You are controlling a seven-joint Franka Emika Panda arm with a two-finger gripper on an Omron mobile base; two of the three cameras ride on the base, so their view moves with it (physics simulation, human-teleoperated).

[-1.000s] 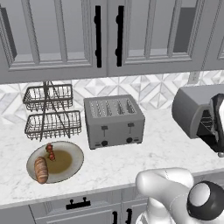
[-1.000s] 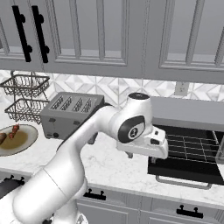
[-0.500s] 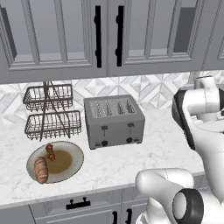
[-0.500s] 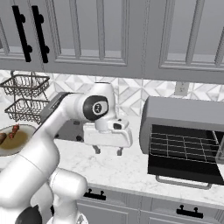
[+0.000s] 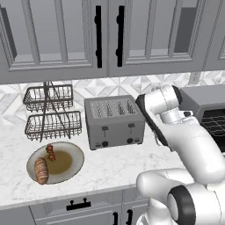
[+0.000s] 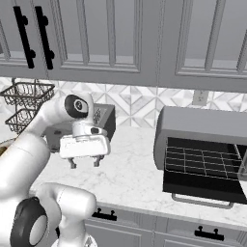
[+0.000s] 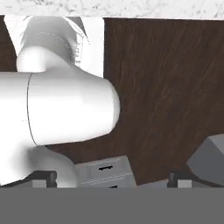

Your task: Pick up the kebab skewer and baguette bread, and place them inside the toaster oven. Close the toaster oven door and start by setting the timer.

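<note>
While your hand [image 6: 84, 163] hangs over the middle of the tabletop [image 6: 140, 169], fingers spread wide and holding nothing, both food items sit well off to its left. The plate [image 5: 72, 163] is at the tabletop's left end, below the 2-tier wire basket [image 5: 52, 115]. The baguette bread [image 5: 41, 170] lies on the plate's left side, long axis running roughly front to back. The kebab skewer [image 5: 51, 152] sits just beside it toward the back; it's too small to read its axis well.

The 4-slot toaster [image 5: 114, 121] stands between hand and plate, so you'd likely need to swing left in front of it or over it, then come down. The hand's fingers point down at the tabletop in the right base view.

The toaster oven [image 6: 205, 148] is well apart on the far right, and the toaster oven door [image 6: 202, 185] is already dropped open with the rack exposed. Nothing's loaded yet.

Surface is white marble, cabinets above, patterned tile backsplash.
</note>
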